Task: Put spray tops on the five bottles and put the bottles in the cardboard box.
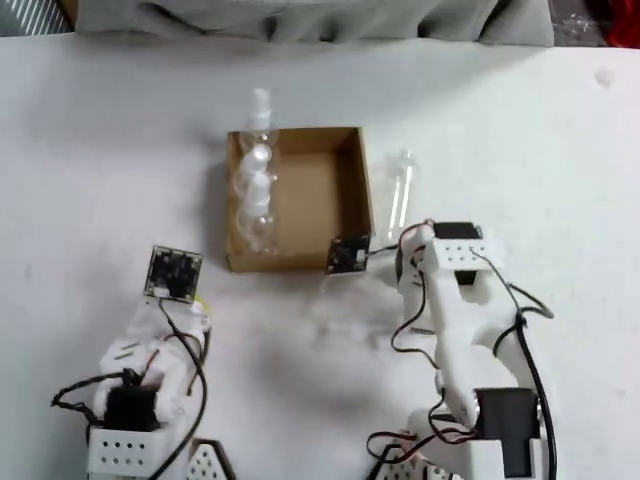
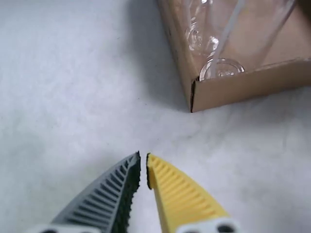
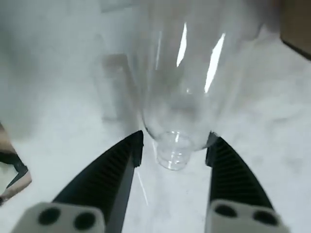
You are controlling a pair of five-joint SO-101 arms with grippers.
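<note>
The cardboard box [image 1: 330, 185] stands mid-table with several clear bottles [image 1: 255, 205] lying along its left side; one end [image 1: 260, 105] pokes out past the far wall. Another clear bottle [image 1: 400, 190] lies on the table just right of the box. My right gripper [image 3: 175, 141] is open, its black fingertips on either side of the shoulder of a different clear bottle in front of the box, the bare neck [image 3: 171, 155] pointing back between them. My left gripper [image 2: 143, 162] is shut on nothing, low over the table near the box's front left corner [image 2: 194, 99].
The right arm [image 1: 455, 320] stretches from the front right edge toward the box. The left arm [image 1: 140, 390] sits at the front left. White tabletop lies open to the left of the box. Grey cloth [image 1: 300, 20] runs along the far edge.
</note>
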